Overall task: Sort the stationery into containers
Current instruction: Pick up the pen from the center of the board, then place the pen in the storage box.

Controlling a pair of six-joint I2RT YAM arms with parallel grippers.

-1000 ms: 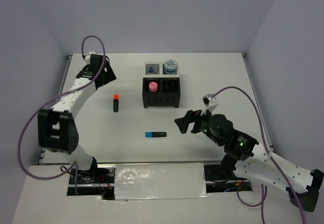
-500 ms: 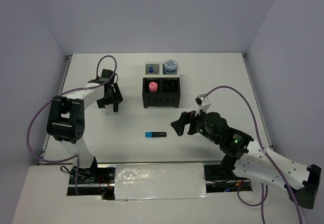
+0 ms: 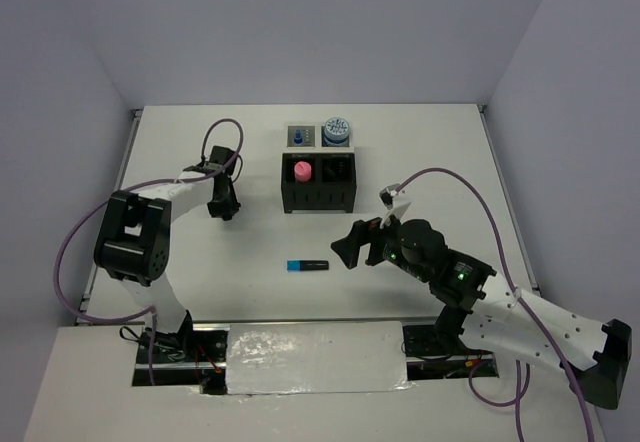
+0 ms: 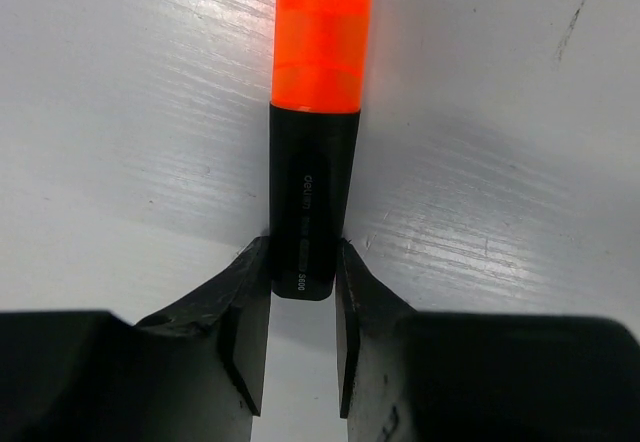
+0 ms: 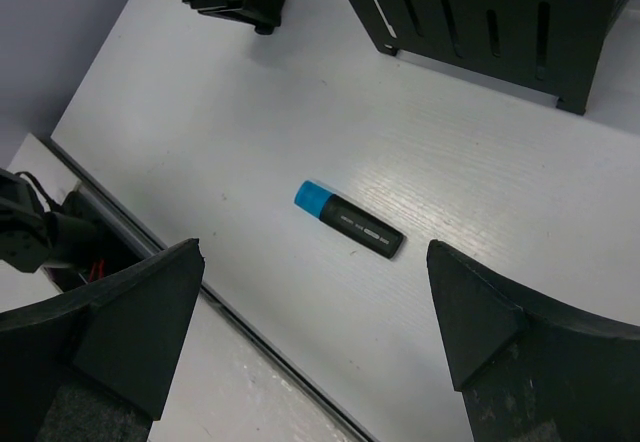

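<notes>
The orange-capped highlighter [image 4: 315, 142] lies flat on the white table, and my left gripper [image 4: 302, 262] is shut on the rear end of its black body, a finger pressed on each side. From above, the left gripper [image 3: 224, 205] covers it, left of the black box [image 3: 318, 198]. The blue-capped highlighter [image 3: 307, 265] lies near the front middle. My right gripper [image 3: 350, 247] hovers open just to its right; in the right wrist view that gripper [image 5: 313, 250] stands wide above the blue highlighter [image 5: 349, 220].
A pink-topped marker [image 3: 302, 171] stands in the black box's left compartment. Behind the box sit two light grey trays: the left one [image 3: 291, 128] holds a slim blue pen, the right one [image 3: 347, 143] a blue-white roll [image 3: 337, 128]. Walls enclose the table.
My left arm swung from the far left corner down onto the orange highlighter, and its jaws closed on it. The right gripper drifted slightly left toward the blue highlighter.
</notes>
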